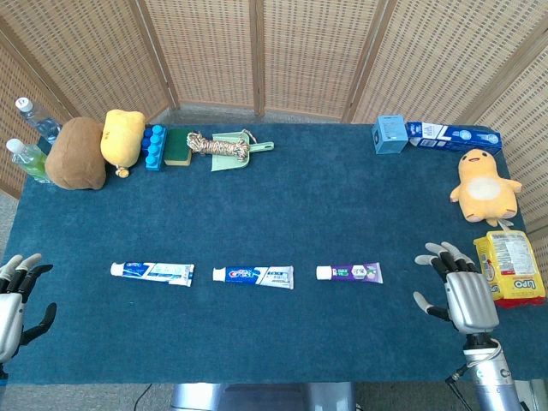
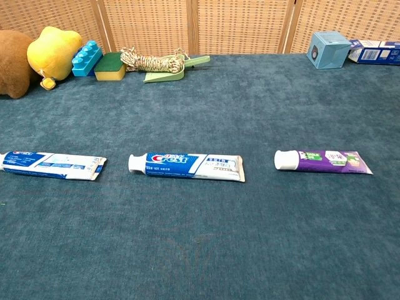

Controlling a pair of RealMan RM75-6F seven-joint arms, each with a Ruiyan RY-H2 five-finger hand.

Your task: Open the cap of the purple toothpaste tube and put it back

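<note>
1. The purple toothpaste tube (image 1: 350, 273) is seen right of centre, long axis left-right, white cap (image 1: 323, 272) pointing left.
2. The right hand (image 1: 457, 286), empty with fingers spread, lies nearer, just right of it.
3. The left hand (image 1: 17, 300), also empty and spread, sits far left.

Bright even light, perhaps slightly soft.

Head view: high, steep look down and forward at the counter (image 1: 274, 342), wicker screen (image 1: 257, 51) at top. Chest view: low, shallow, closer to the counter (image 2: 200, 250). Both share the purple toothpaste tube (image 1: 349, 273) (image 2: 322, 161) row and the clutter behind it.
</note>
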